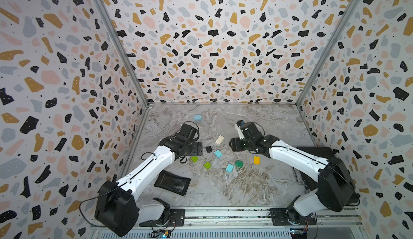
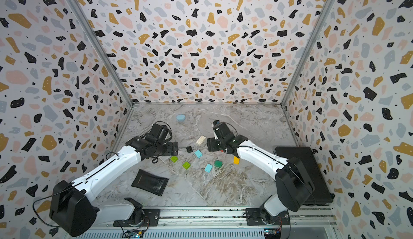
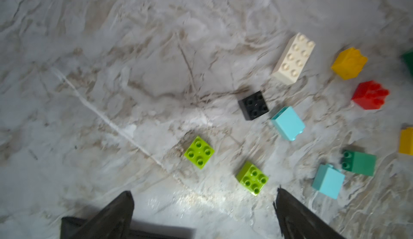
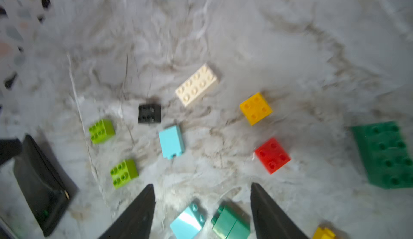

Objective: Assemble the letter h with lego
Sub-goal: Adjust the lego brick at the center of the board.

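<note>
Lego bricks [image 1: 218, 153] lie loose and unjoined mid-bench [image 1: 245, 188]. A white eight-stud brick [image 1: 219, 140] sits at the cluster's 12 o'clock, with a black brick [image 1: 209, 149] near it at 8 o'clock. Two lime bricks [image 1: 194, 159] lie at 9 o'clock and a yellow brick [image 1: 256, 160] at 3 o'clock. The left tool [image 3: 203, 192], at 9 o'clock, gapes wide and empty. The right tool [image 4: 201, 184], near 1 o'clock, stands partly open, gripping nothing.

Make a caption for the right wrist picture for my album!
Black fingers apart above colourful studded plastic bricks strewn on a marbled grey tabletop.
</note>
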